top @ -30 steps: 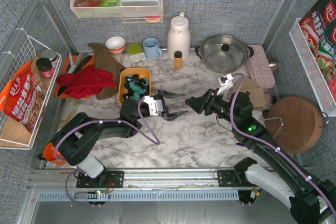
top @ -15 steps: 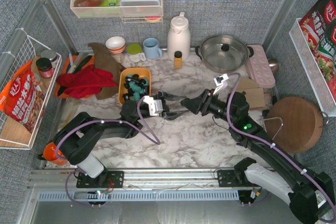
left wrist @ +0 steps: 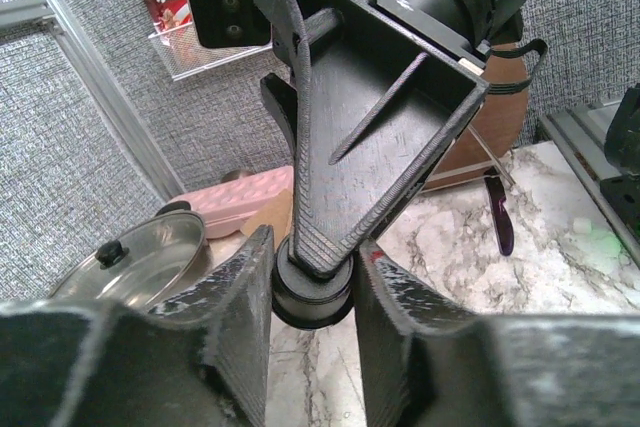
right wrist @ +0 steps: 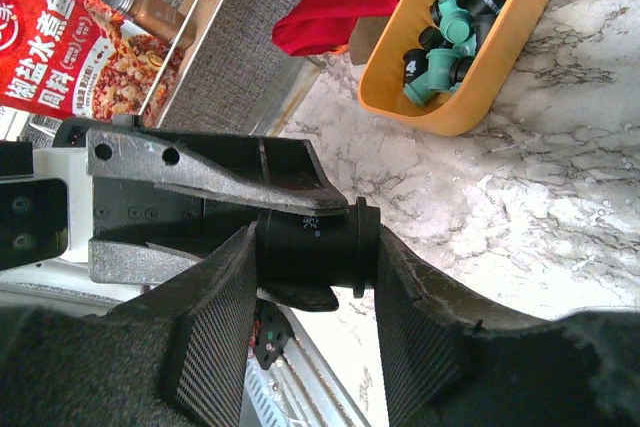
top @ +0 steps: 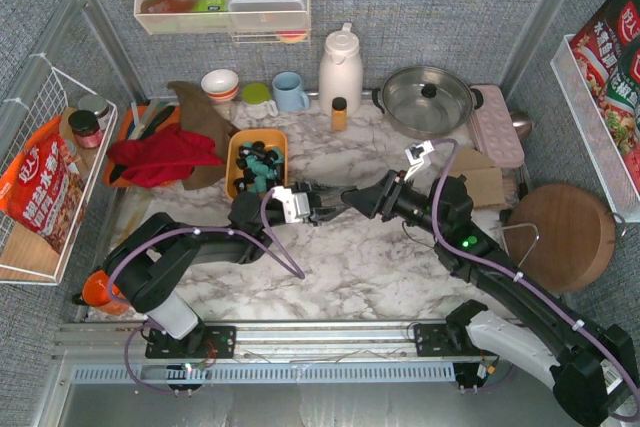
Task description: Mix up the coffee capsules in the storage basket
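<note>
One storage basket [right wrist: 480, 87] was counted; the coffee capsules [right wrist: 455, 22] heaped in it were too crowded to be numbered. One black capsule [right wrist: 305, 247] was counted outside it. One white jug [top: 340, 69], one pot [top: 428, 99] and one blue mug [top: 290, 92] were noted.

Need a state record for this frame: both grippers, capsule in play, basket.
right gripper: shut on one black capsule, held above the table
left gripper: fingers on either side of the same capsule; firm grip not clear
storage basket: on the table beyond the left gripper, holds teal and black capsules together
stage: looks like a hand-over between the arms
</note>
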